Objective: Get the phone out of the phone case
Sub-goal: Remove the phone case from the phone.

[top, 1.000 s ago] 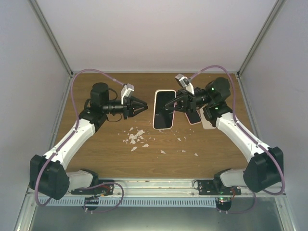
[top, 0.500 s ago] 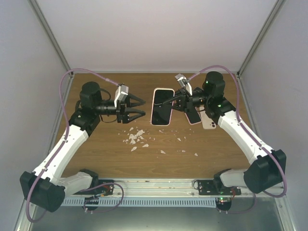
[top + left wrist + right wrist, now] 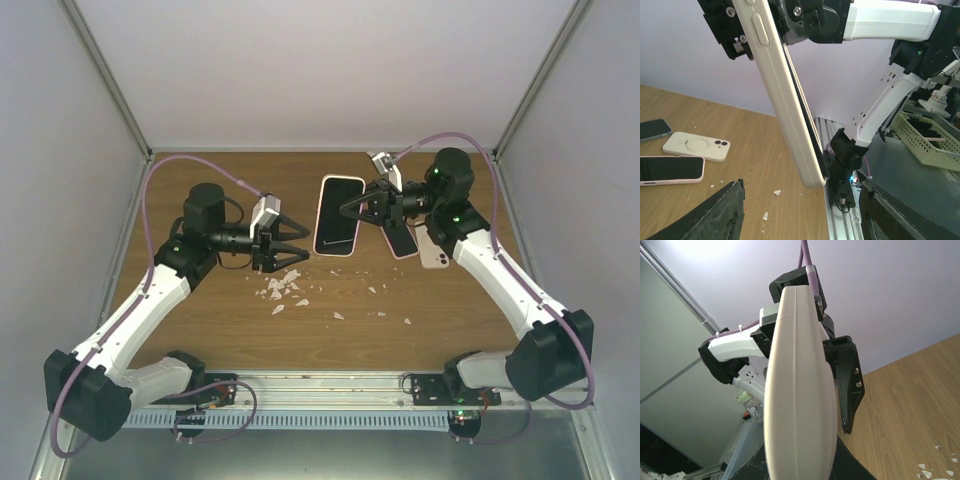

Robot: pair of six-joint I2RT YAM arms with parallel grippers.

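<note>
Top external | right end effector [image 3: 353, 207]: cased phone [image 3: 338, 216] | spare phones [image 3: 403, 242], crumbs [image 3: 283, 287] nearby

All 3 views are bright under soft, even light. In the top view the arms [image 3: 130, 318] cast only faint, diffuse shadows on the wooden table [image 3: 330, 345], and detail is crisp. The right wrist view shows the phone case [image 3: 797, 405] too close, soft-edged, with glare on the wall [image 3: 685, 252] at upper left. In the left wrist view the fingers [image 3: 715, 215] of the left gripper [image 3: 802, 207] are dark and blurred.
</note>
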